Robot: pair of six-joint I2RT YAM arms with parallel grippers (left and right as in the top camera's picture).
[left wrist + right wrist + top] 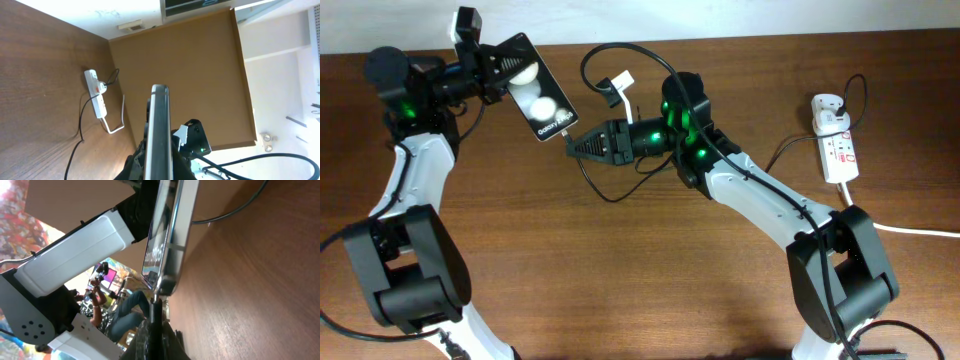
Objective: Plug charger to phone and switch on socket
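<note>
1. Black connector plastic was gripped by the right pincer point(572, 143), whose jaws were drawn narrow on the tip of the charger point(80, 127).
2. That tip was held against the lower short end of the phone point(542, 95). In the right wrist view the two were seen to meet, but whether the tip was fully seated could not be told.
3. The phone was clamped at its upper end by the left pincer point(505, 72). It was held lifted off the bench point(620, 280) near the far left corner and turned edge-on to the left wrist camera.
4. The phone was shown as a slim black slab with a metallic rim. Two white light spots were mirrored in its glossy screen, and small white lettering was printed near the end facing the charger.
5. The thin black cable was looped loosely over the middle of the bench and led away towards the right edge.
6. The socket point(838, 150) was laid near the far right corner, with a white plug adapter point(828, 112) seated in its far end.
7. The task was judged to be at the plugging step, roughly midway. The socket's switch was well apart from both pincers, and pressing it was left to be done.
</note>
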